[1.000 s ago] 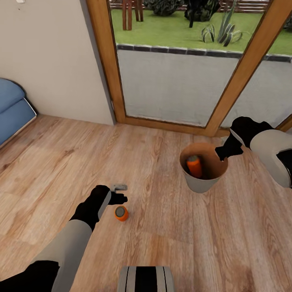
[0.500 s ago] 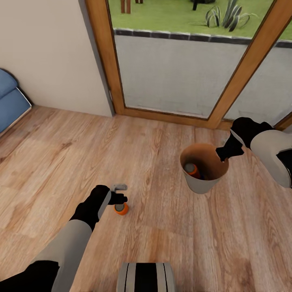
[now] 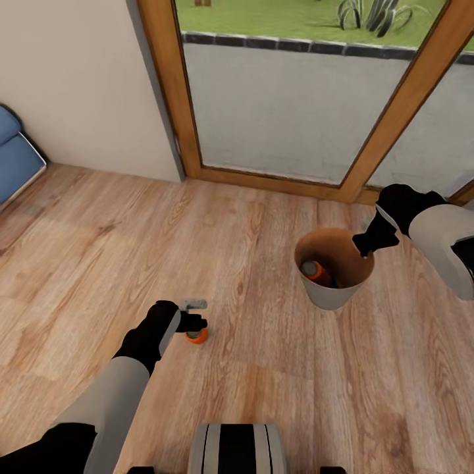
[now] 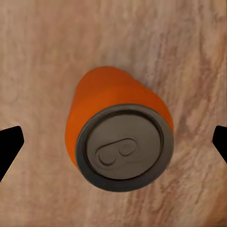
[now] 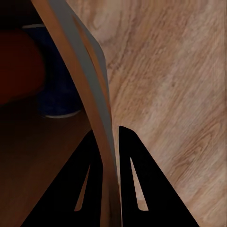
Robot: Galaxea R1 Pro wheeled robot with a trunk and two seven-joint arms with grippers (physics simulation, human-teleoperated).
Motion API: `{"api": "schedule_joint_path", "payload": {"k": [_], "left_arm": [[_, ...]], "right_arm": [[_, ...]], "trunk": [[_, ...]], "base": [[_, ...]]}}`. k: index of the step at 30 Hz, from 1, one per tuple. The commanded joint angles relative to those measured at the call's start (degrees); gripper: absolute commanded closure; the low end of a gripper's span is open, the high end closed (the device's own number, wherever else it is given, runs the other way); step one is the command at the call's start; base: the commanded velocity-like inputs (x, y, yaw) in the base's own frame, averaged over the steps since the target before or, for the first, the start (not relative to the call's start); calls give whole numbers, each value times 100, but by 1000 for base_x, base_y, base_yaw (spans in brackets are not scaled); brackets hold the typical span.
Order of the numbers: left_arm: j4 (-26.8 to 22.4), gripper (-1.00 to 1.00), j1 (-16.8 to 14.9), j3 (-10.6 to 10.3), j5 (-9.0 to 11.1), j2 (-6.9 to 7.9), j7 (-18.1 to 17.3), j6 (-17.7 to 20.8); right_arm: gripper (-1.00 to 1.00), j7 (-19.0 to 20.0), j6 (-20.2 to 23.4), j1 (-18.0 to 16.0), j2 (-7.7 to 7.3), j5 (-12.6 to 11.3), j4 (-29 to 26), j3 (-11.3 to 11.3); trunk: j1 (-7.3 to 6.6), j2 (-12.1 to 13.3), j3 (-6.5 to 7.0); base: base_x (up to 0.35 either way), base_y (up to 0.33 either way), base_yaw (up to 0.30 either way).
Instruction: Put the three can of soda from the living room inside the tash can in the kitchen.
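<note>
An orange can of soda [image 4: 120,142] stands upright on the wood floor, grey top showing. My left gripper [image 4: 113,144] hangs open right above it, one fingertip [image 4: 9,146] on each side and clear of the can. From the head camera this gripper [image 3: 195,315] partly covers the can [image 3: 195,336]. The pale grey tash can [image 3: 339,295] stands to the right near the glass doors, with a second orange can [image 3: 315,270] lying tilted inside. My right gripper [image 3: 365,244] is shut on its rim [image 5: 80,71]. A dark blue can [image 5: 59,94] shows inside.
Wood-framed glass doors [image 3: 174,99] and a pale wall [image 3: 72,85] close the far side. A corner of the light blue sofa [image 3: 16,161] shows at the far left. Open plank floor [image 3: 263,368] lies between my arms, with the robot's base [image 3: 237,447] at the near edge.
The whole view has shifted, so the camera moved. My left gripper now sits closer over the floor can, hiding more of it. The orange can in the bin has shifted.
</note>
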Motion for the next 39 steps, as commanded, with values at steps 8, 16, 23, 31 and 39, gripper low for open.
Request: {"api": "schedule_joint_path", "payload": {"k": [8, 16, 23, 31, 39], "left_arm": [[0, -100, 7, 0, 0, 0, -8, 0], [-11, -100, 9, 0, 0, 0, -13, 0], [-67, -100, 17, 0, 8, 0, -35, -6], [-70, -100, 18, 0, 8, 0, -36, -4], [-42, 100, 18, 0, -17, 0, -46, 4]], "right_arm": [[100, 16, 15, -36, 0, -37, 5, 150], [100, 17, 15, -44, 0, -33, 13, 216], [100, 18, 15, -38, -1, -38, 13, 342], [100, 18, 15, -37, 2, -41, 13, 399], [100, 18, 15, -37, 10, -40, 13, 402]], "trunk": [[3, -4, -110], [16, -10, -272], [16, -10, -289], [16, -10, -290], [16, -10, -290]], "base": [[0, 0, 0], [0, 0, 0], [0, 0, 0], [0, 0, 0], [0, 0, 0]]}}
